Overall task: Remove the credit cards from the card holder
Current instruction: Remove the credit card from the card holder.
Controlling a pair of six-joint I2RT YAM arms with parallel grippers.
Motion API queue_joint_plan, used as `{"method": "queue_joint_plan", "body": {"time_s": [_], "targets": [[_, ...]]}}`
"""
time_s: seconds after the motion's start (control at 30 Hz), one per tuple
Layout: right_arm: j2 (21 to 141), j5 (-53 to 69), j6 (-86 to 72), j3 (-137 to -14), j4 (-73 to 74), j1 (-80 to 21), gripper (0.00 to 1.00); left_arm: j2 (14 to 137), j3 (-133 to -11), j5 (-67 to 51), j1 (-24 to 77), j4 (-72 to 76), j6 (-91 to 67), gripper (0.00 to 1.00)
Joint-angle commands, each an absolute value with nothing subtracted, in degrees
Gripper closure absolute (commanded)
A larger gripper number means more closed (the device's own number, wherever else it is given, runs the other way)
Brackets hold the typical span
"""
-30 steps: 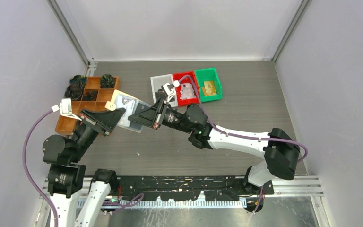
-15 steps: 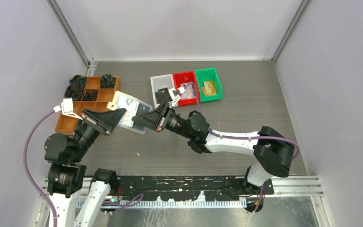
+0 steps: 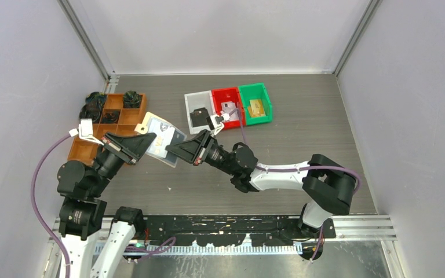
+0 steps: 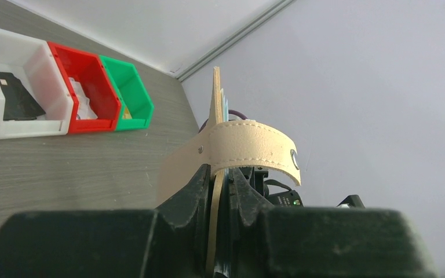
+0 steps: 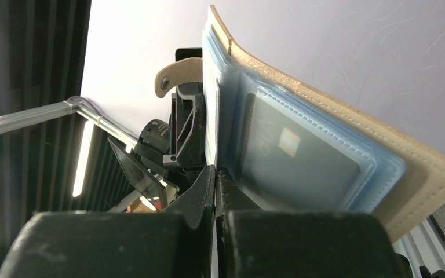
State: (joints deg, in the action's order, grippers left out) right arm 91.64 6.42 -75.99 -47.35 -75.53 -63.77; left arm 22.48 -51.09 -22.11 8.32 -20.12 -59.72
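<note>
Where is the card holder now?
Top view, left of centre: the card holder is gripped between left hand and right hand, beside the brown tray.

Left gripper (image 3: 149, 140) and right gripper (image 3: 172, 152) pinched, tips facing.

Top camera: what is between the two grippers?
The tan card holder, gripped on one side by the left gripper and on the other by the right gripper. The top view shows it.
</note>
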Motion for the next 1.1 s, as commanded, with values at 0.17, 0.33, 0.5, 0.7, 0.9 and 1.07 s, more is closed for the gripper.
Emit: {"method": "queue_joint_plan", "body": {"time_s": [0.17, 0.33, 0.5, 0.7, 0.9, 1.07], "targets": [[91.72, 4.59, -76.54, -44.57, -82.22, -64.42, 0.91, 22.74, -54.58, -21.22, 8.31, -13.58, -62.55, 1.00], [90.44, 4.62, -75.03, -46.96, -82.05, -64.42, 0.65, 22.99, -54.46, -23.38, 8.26, -13.11, -64.74, 1.00], [90.46, 5.54, -75.23, -49.98, -82.00, -63.61, 0.64, 23.20, -55.31, -23.73, 8.26, -13.68, -65.05, 1.00], [90.03, 5.69, -75.76, -50.75, -82.09, -63.56, 0.68, 22.70, -55.29, -22.99, 8.28, -14.73, -64.54, 1.00], [88.88, 5.70, -75.32, -50.17, -82.09, -63.42, 0.88, 22.61, -55.45, -22.28, 8.26, -15.20, -64.17, 1.00], [88.60, 5.49, -75.38, -48.59, -82.19, -63.57, 0.92, 22.58, -55.92, -20.28, 8.26, -15.49, -63.66, 1.00]]}}
